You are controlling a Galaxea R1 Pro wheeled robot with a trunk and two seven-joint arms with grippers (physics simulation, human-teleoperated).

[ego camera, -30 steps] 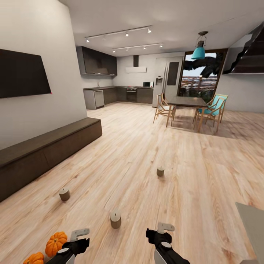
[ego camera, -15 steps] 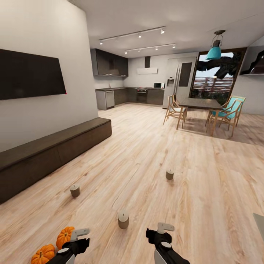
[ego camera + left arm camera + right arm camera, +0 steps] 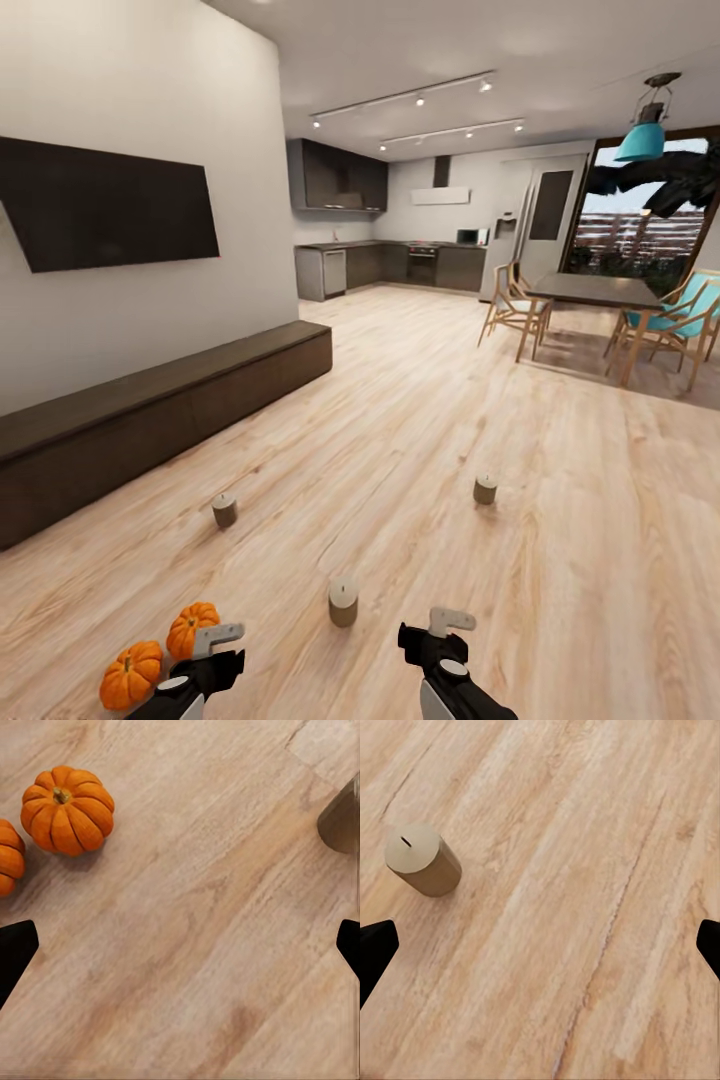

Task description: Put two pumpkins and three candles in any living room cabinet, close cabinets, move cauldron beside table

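Note:
Two orange pumpkins [image 3: 131,675] [image 3: 190,627] sit on the wood floor by my left gripper [image 3: 222,648]. In the left wrist view one pumpkin [image 3: 67,808] shows whole and the other pumpkin [image 3: 7,859] is cut by the edge. The left gripper [image 3: 180,945] is open above bare floor. Three beige candles stand upright: one candle [image 3: 343,603] between my arms, another candle [image 3: 225,510] nearer the cabinet [image 3: 150,420], a further candle [image 3: 485,490] farther right. The right gripper [image 3: 440,632] [image 3: 540,945] is open, with a candle [image 3: 424,860] off to one side. The cabinet fronts are shut. The cauldron is out of view.
A dark TV [image 3: 110,200] hangs above the cabinet on the left wall. A dining table [image 3: 595,292] with wooden chairs [image 3: 512,310] stands at the far right. Grey kitchen units [image 3: 400,265] line the back. Open wood floor lies between the candles and the table.
The whole picture has slid right, so the camera has turned left. Pumpkins and candles have not moved on the floor, and both grippers hold the same pose.

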